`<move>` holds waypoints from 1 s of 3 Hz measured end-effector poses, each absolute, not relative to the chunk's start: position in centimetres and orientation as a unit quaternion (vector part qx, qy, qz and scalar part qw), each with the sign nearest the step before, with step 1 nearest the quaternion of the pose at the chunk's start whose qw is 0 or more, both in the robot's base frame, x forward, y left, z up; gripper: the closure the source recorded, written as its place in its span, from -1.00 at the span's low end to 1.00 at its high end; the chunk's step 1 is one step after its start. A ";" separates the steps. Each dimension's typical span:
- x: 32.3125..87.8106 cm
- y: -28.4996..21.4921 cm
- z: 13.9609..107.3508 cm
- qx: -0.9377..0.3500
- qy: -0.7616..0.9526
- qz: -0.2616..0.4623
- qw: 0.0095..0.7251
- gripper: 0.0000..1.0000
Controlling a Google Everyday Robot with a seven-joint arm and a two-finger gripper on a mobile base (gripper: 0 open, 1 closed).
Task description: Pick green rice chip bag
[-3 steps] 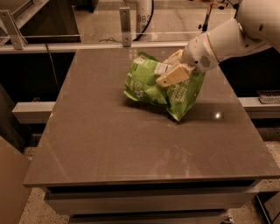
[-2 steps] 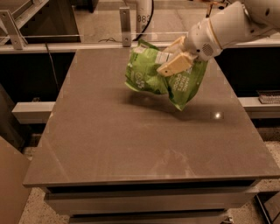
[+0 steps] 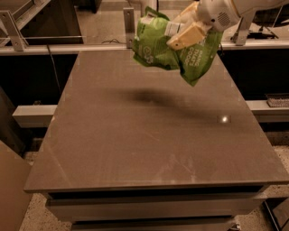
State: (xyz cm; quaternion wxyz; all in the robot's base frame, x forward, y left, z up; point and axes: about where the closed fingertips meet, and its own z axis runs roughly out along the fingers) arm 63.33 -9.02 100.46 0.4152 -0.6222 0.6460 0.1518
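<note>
One gripper (image 3: 179, 34), on one white arm (image 3: 221, 12) reaching in from the upper right, is hovering above the far edge of the desk (image 3: 144, 153). Its two cream fingers (image 3: 190, 33) are standing narrow, pinching one bag (image 3: 153, 45) near its top, beside the white label panel. The bag is hanging in the air, clear of the desk and touching only the fingers. Most of its puffy lime-green body is bulging out to the left of the fingers. One crinkled corner with pale lettering is drooping just below them. One soft shadow (image 3: 149, 96) is lying on the desk well below the fingers, apart from the bag. One small glint (image 3: 223, 119) is showing on the desk surface, below and to the right of the fingers.
</note>
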 end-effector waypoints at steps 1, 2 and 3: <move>64.0 -8.9 104.8 -0.635 0.623 0.114 0.443 1.00; 64.0 -8.5 108.8 -0.646 0.597 0.083 0.468 1.00; 64.1 -8.5 108.8 -0.646 0.597 0.083 0.468 1.00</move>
